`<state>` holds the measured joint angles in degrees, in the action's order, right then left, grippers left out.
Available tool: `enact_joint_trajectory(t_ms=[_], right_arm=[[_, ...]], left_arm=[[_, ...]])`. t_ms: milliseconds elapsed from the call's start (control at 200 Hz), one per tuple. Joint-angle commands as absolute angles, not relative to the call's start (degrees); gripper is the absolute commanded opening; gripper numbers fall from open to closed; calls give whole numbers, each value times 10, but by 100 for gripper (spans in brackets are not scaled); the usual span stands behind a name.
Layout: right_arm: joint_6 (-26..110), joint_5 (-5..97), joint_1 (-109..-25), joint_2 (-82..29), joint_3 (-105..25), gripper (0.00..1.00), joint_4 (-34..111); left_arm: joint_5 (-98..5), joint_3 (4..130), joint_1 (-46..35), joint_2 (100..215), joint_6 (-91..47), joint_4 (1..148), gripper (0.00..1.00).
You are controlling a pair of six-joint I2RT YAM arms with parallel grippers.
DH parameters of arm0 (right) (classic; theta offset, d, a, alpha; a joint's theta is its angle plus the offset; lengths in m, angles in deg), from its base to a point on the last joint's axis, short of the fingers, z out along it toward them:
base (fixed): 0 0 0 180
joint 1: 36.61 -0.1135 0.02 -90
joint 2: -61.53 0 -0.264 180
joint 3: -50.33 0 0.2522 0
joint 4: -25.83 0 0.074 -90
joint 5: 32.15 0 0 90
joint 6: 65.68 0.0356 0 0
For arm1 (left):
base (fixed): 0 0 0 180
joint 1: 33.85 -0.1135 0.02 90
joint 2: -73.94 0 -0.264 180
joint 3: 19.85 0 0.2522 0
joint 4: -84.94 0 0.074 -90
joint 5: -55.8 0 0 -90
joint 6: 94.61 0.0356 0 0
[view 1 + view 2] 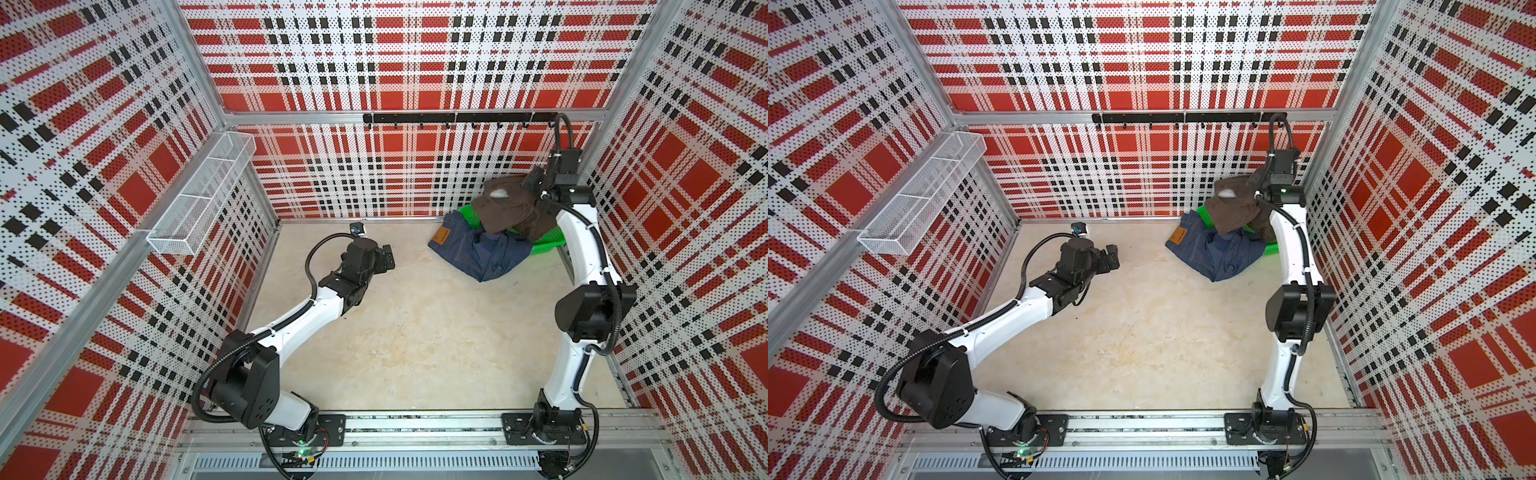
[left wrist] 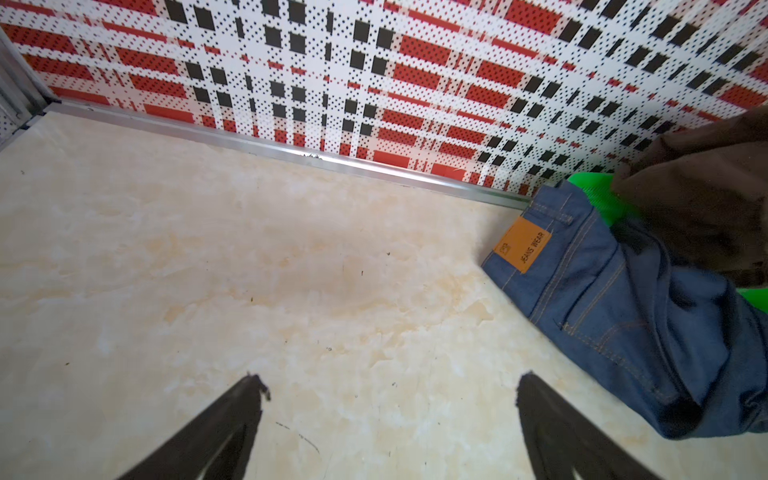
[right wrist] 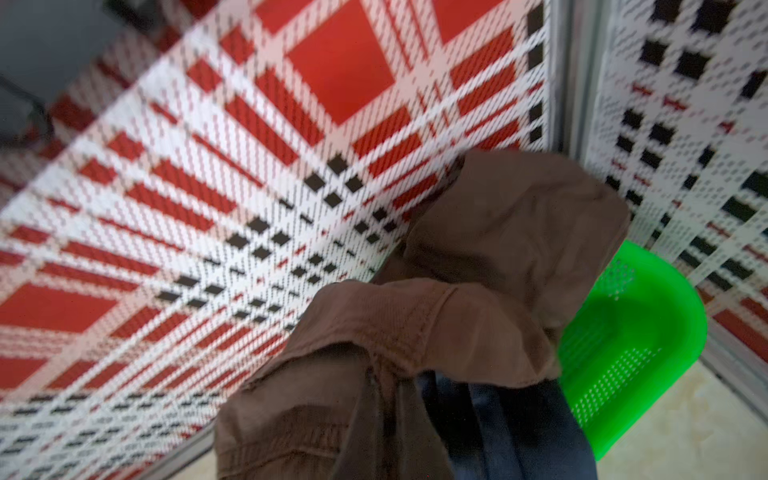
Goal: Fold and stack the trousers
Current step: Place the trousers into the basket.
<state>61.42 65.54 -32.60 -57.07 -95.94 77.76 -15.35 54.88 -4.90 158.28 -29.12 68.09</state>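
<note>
Handling the brown trousers (image 1: 505,210): soft, limp and light; likely to sag and trail, so the waistband hem looks the firmest hold.
Denim trousers (image 1: 484,255): stiffer and heavier; crumpled on the surface (image 1: 395,332) right of centre, against the green basket (image 1: 550,245), partly under the brown trousers.
Right gripper (image 1: 533,183): closed on bunched brown fabric, upper right of frame.
Left gripper (image 2: 390,382): spread wide, empty, over bare surface.
Hidden: the legs of both pairs, what the basket holds, the exact pinch point.

Table (image 1: 415,332) centre and left side open for passage; far right corner blocked by green basket (image 1: 549,247), jeans (image 1: 482,257) spilling out, brown trousers (image 1: 507,208) heaped over both.
</note>
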Motion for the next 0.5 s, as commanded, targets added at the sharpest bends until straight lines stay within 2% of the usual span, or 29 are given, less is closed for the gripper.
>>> enact_joint_trajectory(t_ms=[0,75,110,135,165,406,496], right_arm=[[617,690,-294,-649,-992,0,783],[618,680,-285,-686,-1010,6,781],[617,673,-283,-703,-1017,22,780],[616,668,-282,-716,-1017,38,781],[616,666,-281,-729,-1034,47,785],[610,638,-279,-754,-1000,89,790],[610,631,-274,-748,-978,99,793]], left_arm=[[-147,575,-40,1597,-284,682,98],[-149,582,-36,1611,-283,686,98],[-152,586,-34,1618,-281,688,98],[-154,589,-34,1624,-281,689,98],[-157,592,-33,1631,-279,690,98],[-173,603,-24,1667,-276,706,98],[-177,604,-22,1673,-276,711,98]])
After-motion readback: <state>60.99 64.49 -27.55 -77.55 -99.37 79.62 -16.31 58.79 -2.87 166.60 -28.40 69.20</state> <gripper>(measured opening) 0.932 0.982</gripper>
